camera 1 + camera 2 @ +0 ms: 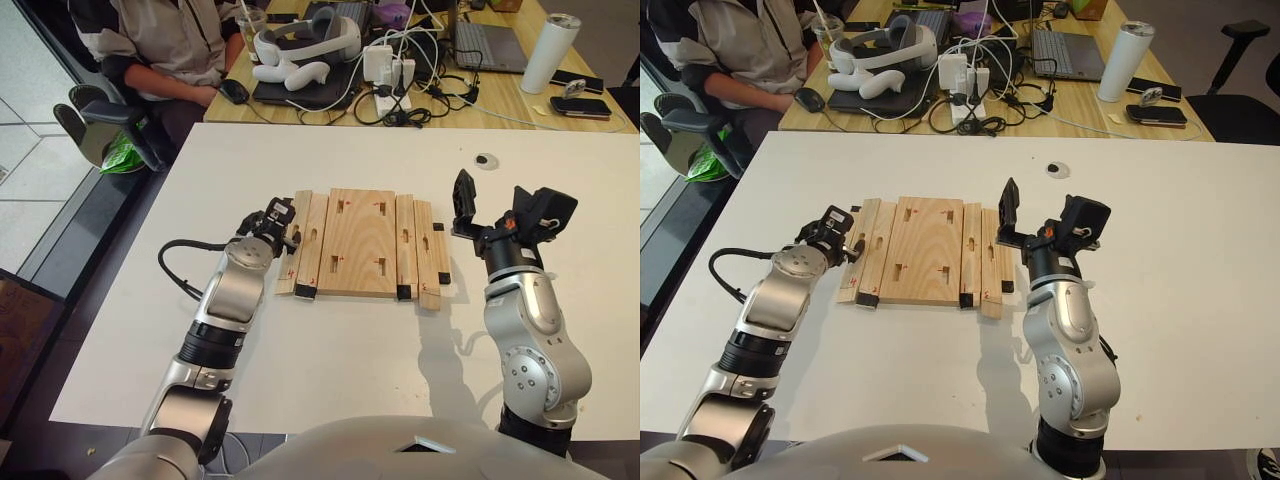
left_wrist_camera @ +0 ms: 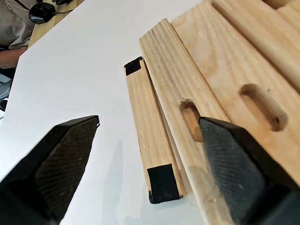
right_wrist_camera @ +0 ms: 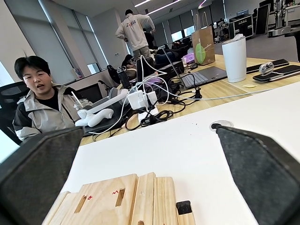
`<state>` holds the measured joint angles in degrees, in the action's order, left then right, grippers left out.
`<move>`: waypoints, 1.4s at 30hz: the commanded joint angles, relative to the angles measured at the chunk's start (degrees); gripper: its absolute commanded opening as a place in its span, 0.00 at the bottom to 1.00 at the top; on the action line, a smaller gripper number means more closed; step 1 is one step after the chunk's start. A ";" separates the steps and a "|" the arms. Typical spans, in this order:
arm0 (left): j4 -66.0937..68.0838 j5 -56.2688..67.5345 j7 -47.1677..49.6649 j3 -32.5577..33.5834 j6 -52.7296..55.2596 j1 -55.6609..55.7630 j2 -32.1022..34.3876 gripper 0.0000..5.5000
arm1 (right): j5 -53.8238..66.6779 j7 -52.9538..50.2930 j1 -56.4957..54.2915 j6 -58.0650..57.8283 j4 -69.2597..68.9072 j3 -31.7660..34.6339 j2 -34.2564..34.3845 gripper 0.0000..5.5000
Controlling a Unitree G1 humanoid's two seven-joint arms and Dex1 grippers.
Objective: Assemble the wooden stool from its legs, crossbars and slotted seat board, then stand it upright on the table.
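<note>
Fingers [image 2: 65, 164] of the left gripper [image 2: 149, 123] are spread wide, holding nothing. They straddle a short black-tipped piece [image 2: 151, 140] at the left edge of the parts row, one finger over the bare table [image 1: 300, 350], the other over the slotted piece [image 2: 187, 93] beside it. Can't tell if the tips touch wood. Wrist is bent down and inward. Forearm runs up from the near-left, low over the table.

The right gripper [image 3: 150, 131] is also wide open and empty, lifted above the table just right of the parts and pointing away toward the cluttered desk [image 1: 500, 100] behind. Its forearm stands near upright, elbow down close to the table's near edge.

Stool unassembled — the slotted seat board [image 1: 358, 242] lies flat mid-table, three wooden pieces beside each long side, all parallel. The right three lie near the right arm's wrist, not touching it.
</note>
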<state>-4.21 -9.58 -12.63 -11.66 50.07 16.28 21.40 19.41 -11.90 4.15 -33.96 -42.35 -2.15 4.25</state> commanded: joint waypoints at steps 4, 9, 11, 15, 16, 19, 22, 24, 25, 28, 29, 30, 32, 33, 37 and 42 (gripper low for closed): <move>0.88 -1.66 2.91 2.88 -0.73 -0.44 0.64 0.72 | 0.47 0.20 -0.45 -0.57 0.52 0.19 0.96 0.96; 3.87 -2.26 2.90 1.74 -0.56 -1.68 0.21 0.72 | 0.81 1.56 -3.49 -0.30 2.96 1.14 0.11 0.96; 3.77 -2.21 2.42 0.89 -0.29 -2.27 -0.36 0.72 | 0.95 2.43 -5.08 -0.32 4.04 2.20 -0.51 0.96; 0.69 -1.86 2.33 0.52 0.82 -2.13 -1.81 0.72 | 0.94 3.35 -6.12 -0.26 4.71 3.37 -0.99 0.96; 0.14 -1.87 2.21 0.30 1.01 -2.09 -1.94 0.72 | 0.81 3.41 -5.91 -0.16 4.68 3.27 -0.89 0.96; 0.08 -2.26 1.81 -0.65 0.61 -2.45 -1.97 0.72 | 0.32 3.80 -5.98 0.37 5.31 3.18 -0.63 0.96; 0.50 -2.53 1.88 -0.66 0.15 -2.41 -1.92 0.72 | 0.22 4.35 -7.34 0.87 6.54 3.94 -0.92 0.96; 0.85 -1.59 1.55 -0.01 0.67 -1.94 -2.84 0.72 | 0.08 4.55 -7.83 1.29 7.13 4.40 -1.16 0.96; 1.04 -0.74 1.35 0.68 1.50 -1.87 -3.66 0.72 | 0.03 4.62 -8.12 1.45 7.44 4.49 -1.24 0.96; 2.38 2.08 1.99 4.89 4.43 -0.83 -7.11 0.72 | -0.21 4.71 -8.69 1.87 8.00 4.59 -1.18 0.96; 3.26 2.99 2.48 6.60 5.42 -0.08 -8.11 0.72 | -0.31 4.67 -8.74 1.95 8.05 4.59 -1.10 0.96; 4.32 4.00 3.00 8.58 6.45 0.71 -9.06 0.72 | -0.37 4.63 -8.76 1.99 8.06 4.59 -1.04 0.96; 6.14 5.43 3.54 11.20 7.93 1.87 -9.92 0.72 | -0.46 4.53 -8.73 2.08 8.04 4.58 -0.92 0.96; 6.92 5.76 3.66 11.76 8.19 2.25 -9.86 0.72 | -0.54 4.50 -8.67 2.14 7.99 4.61 -0.82 0.96; 9.26 7.72 3.28 13.67 11.12 3.52 -9.97 0.72 | -0.89 4.21 -8.44 2.37 7.77 4.69 -0.34 0.96; 11.42 10.67 1.24 14.72 14.52 4.35 -9.62 0.69 | -1.46 3.57 -8.31 2.94 7.54 4.64 0.33 0.96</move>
<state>4.44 0.01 -10.49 3.31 61.52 21.87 11.59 18.64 -7.86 -4.09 -31.51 -34.43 2.38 4.18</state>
